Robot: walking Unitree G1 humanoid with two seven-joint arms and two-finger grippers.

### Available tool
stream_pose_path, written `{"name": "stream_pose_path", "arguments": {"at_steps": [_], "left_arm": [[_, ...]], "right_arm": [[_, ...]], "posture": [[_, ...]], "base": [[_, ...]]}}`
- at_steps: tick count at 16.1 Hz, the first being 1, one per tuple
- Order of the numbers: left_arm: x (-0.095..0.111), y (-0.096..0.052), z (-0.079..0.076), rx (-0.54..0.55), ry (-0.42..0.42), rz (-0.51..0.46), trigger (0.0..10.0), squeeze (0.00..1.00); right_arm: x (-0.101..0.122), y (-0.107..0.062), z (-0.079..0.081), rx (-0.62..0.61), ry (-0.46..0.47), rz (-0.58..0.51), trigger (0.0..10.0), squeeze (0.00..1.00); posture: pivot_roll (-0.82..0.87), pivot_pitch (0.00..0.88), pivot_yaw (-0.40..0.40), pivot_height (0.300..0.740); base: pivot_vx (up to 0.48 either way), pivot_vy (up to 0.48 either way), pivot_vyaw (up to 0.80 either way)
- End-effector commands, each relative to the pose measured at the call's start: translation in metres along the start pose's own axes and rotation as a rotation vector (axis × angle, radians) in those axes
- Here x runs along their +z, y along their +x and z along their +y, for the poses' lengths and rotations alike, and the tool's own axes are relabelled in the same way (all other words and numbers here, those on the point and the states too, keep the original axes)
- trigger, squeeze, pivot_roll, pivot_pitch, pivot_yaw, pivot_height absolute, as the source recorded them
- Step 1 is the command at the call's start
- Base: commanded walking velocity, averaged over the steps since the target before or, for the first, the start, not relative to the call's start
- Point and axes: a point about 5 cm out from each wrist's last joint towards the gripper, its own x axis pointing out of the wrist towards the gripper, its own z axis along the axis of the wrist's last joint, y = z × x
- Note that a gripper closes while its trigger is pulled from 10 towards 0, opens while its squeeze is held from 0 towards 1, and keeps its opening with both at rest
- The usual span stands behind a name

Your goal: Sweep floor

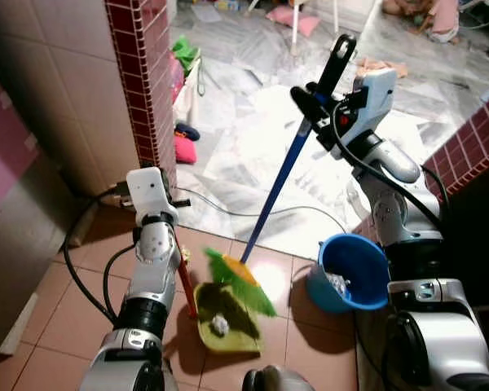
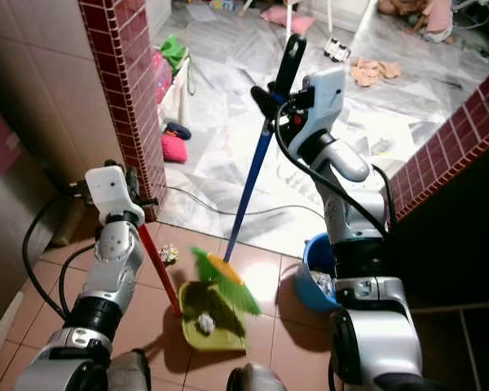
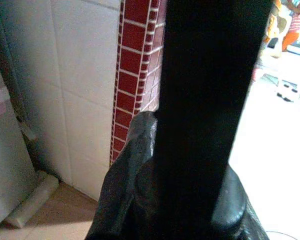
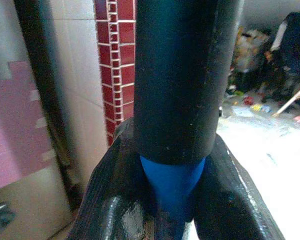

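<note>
Right wrist view shows your right hand (image 1: 322,102) clamped on the blue broom (image 1: 279,181), bristles clear of the crumpled paper (image 1: 219,324) in the dustpan (image 1: 228,322) on the floor; your left hand (image 1: 182,259) grips its red handle (image 2: 159,273), bracing it

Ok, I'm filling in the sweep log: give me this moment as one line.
right claw: shut on broom handle | left claw: shut on dustpan handle | bristles over dustpan | crumpled paper in pan | blue bucket beside

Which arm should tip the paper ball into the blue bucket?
Probably the left: its pincer holds the dustpan's red handle, with the paper ball inside. The right pincer grips the broom.
</note>
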Motion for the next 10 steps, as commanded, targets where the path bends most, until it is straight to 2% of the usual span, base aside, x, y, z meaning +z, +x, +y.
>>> {"name": "stream_pose_path", "arguments": {"at_steps": [1,2,3,5,7,8,10], "left_arm": [[0.008,0.003,-0.011,-0.038,-0.051,-0.032,10.0,0.0],[0.009,0.003,-0.011,-0.055,-0.064,-0.035,10.0,0.0],[0.012,0.003,-0.01,-0.066,-0.054,-0.051,10.0,0.0],[0.015,0.002,-0.008,-0.069,-0.055,-0.063,10.0,0.0],[0.019,0.002,-0.006,-0.062,-0.047,-0.08,10.0,0.0],[0.028,0.003,-0.006,-0.052,-0.013,-0.103,10.0,0.0],[0.035,0.001,-0.006,-0.055,0.004,-0.128,10.0,0.0]], "right_arm": [[0.024,0.002,-0.007,-0.021,-0.126,-0.084,10.0,0.0],[0.022,0.001,-0.009,-0.033,-0.152,-0.08,10.0,0.0],[0.015,-0.002,-0.011,-0.067,-0.216,-0.056,10.0,0.0],[-0.003,-0.008,-0.012,-0.118,-0.255,0.003,10.0,0.0],[-0.022,-0.016,-0.012,-0.183,-0.215,0.05,10.0,0.0],[-0.05,-0.027,-0.009,-0.268,-0.143,0.138,10.0,0.0],[-0.062,-0.032,-0.004,-0.288,-0.13,0.159,10.0,0.0]], "posture": [[-0.12,0.083,-0.131,0.74],[-0.12,0.083,-0.131,0.74],[-0.12,0.084,-0.131,0.74],[-0.12,0.084,-0.131,0.74],[-0.09,0.088,-0.133,0.74],[-0.09,0.088,-0.133,0.74],[-0.03,0.112,-0.13,0.74]], "base": [[0.0,0.0,0.0],[0.0,0.0,0.0],[0.0,0.0,0.0],[0.0,0.0,0.0],[0.0,0.0,0.0],[0.0,0.0,0.0],[0.0,0.0,0.0]]}}
